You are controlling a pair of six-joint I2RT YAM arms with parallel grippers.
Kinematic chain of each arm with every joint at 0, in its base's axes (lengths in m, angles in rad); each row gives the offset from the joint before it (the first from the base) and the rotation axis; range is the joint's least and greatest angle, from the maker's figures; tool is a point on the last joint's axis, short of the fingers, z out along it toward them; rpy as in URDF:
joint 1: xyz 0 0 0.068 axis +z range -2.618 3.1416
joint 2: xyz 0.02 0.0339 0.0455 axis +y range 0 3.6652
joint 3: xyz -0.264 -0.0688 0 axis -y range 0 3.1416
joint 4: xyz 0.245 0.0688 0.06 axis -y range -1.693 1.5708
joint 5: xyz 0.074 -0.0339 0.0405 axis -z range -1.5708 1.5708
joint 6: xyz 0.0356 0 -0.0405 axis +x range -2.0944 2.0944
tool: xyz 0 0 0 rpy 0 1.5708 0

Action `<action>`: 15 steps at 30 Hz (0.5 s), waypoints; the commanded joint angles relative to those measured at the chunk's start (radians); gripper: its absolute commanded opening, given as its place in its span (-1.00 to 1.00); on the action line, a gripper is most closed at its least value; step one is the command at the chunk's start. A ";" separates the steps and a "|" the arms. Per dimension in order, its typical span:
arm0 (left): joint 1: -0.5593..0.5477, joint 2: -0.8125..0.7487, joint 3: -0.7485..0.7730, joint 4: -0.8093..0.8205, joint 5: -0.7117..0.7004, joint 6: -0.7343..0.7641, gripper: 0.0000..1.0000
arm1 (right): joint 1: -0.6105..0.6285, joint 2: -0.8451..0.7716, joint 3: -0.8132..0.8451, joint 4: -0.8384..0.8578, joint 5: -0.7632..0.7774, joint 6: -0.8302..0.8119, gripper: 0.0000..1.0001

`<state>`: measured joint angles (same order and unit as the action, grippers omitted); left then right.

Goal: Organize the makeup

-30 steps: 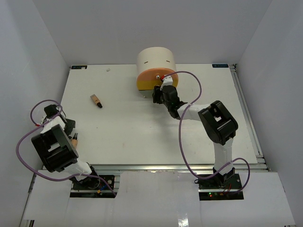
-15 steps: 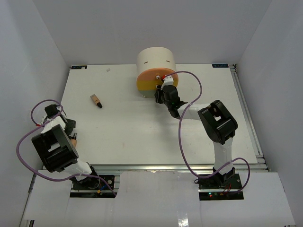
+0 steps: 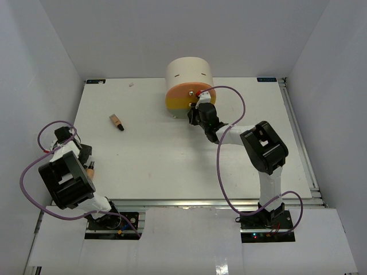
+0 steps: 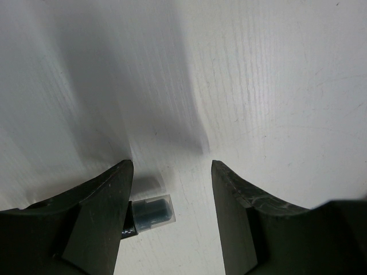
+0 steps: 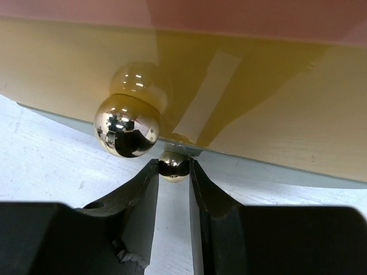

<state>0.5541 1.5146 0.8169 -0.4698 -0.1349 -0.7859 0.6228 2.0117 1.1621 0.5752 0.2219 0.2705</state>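
A tan dark-capped bottle (image 3: 117, 121) lies on the white table (image 3: 172, 154) at the left. A second tan bottle (image 3: 90, 168) lies by my left arm. Its dark cap (image 4: 152, 211) shows beside the left finger in the left wrist view. My left gripper (image 4: 171, 166) is open and empty just above the table, also seen in the top view (image 3: 86, 157). My right gripper (image 5: 174, 164) is shut on a small gold knob (image 5: 172, 167) at the bottom of the cream drawer unit (image 3: 189, 71). The other makeup is out of view.
The drawer unit's orange-yellow front (image 5: 258, 97) fills the right wrist view, with a larger gold knob (image 5: 127, 125) above left of the held one. White walls close in the table on three sides. Purple cables loop by both arms.
My right gripper has shifted slightly right and closer to the drawer unit's front. The left arm has barely moved.
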 commanded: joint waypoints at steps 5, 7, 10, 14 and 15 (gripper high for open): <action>-0.006 -0.037 -0.012 -0.009 -0.002 -0.006 0.36 | 0.000 -0.053 -0.089 0.085 -0.033 0.026 -0.64; -0.006 -0.039 -0.012 -0.007 0.000 -0.006 0.36 | 0.001 -0.069 -0.108 0.089 -0.047 0.030 -0.66; -0.007 -0.038 -0.012 -0.007 0.002 -0.006 0.36 | 0.005 -0.089 -0.134 0.087 -0.056 0.033 -0.67; -0.008 -0.042 -0.013 -0.007 0.003 -0.007 0.36 | 0.013 -0.128 -0.172 0.077 -0.072 0.042 -0.69; -0.008 -0.042 -0.013 -0.007 0.004 -0.007 0.36 | 0.016 -0.142 -0.184 0.073 -0.074 0.044 -0.69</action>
<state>0.5522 1.5123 0.8147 -0.4698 -0.1345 -0.7860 0.6236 1.9399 1.0268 0.6554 0.1696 0.2882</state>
